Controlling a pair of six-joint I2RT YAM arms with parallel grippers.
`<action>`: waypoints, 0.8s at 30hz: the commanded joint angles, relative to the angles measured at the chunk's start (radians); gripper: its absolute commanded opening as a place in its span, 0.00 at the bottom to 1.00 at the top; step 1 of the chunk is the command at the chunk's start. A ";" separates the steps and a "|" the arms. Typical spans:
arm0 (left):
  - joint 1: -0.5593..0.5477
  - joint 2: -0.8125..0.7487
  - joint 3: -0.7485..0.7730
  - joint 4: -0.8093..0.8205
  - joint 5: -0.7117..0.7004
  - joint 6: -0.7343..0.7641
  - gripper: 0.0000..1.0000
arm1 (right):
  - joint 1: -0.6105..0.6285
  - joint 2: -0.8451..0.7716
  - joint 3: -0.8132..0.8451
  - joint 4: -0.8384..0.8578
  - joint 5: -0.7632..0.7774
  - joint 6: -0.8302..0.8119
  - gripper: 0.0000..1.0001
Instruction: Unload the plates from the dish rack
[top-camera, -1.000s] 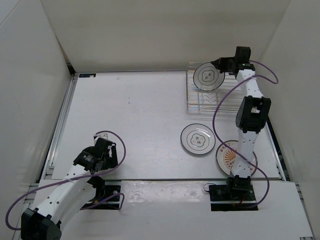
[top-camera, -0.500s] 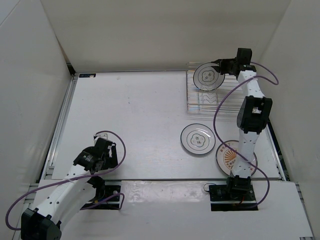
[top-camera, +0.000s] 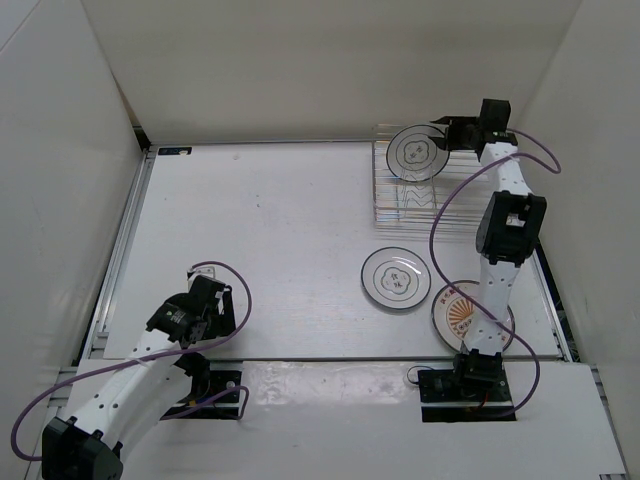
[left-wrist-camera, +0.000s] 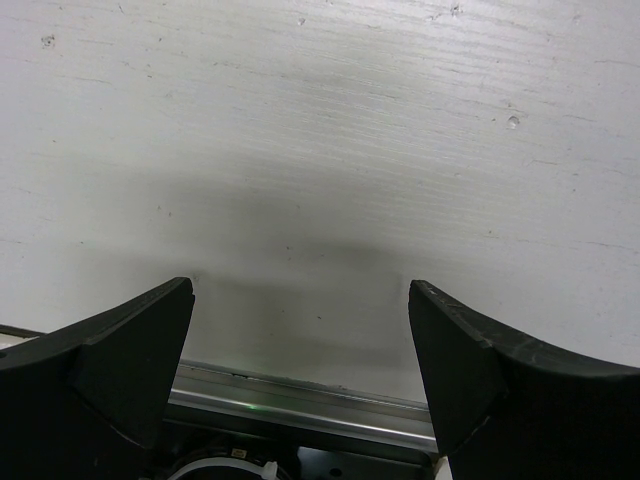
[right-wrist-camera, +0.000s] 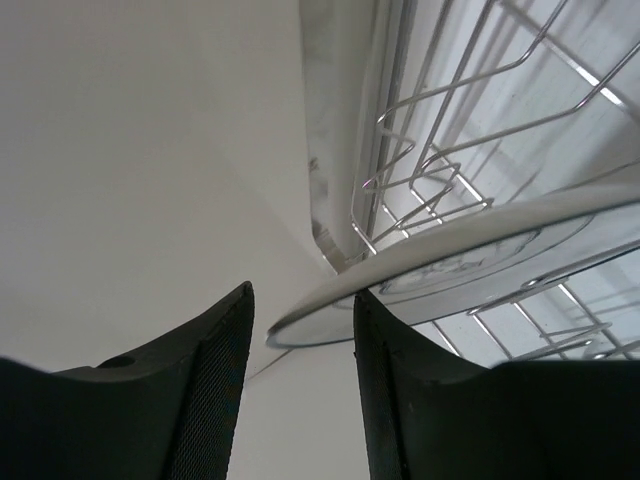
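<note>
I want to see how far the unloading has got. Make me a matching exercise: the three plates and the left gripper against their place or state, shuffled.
1 orange sunburst plate
2 far ringed plate
3 near ringed plate
4 left gripper

A open, holding nothing
B standing in the dish rack
C flat on the table, partly behind the right arm
D flat on the table, just before the rack

Pairs: 1-C, 2-B, 3-D, 4-A
</note>
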 joint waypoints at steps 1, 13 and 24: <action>0.005 0.001 -0.003 0.002 -0.029 -0.011 1.00 | -0.015 0.042 0.047 0.011 -0.034 0.034 0.48; 0.005 0.012 -0.003 -0.002 -0.037 -0.015 1.00 | -0.018 0.026 -0.005 -0.006 -0.155 0.008 0.25; 0.003 0.010 -0.002 0.001 -0.038 -0.013 1.00 | -0.031 -0.012 -0.042 -0.019 -0.222 -0.016 0.04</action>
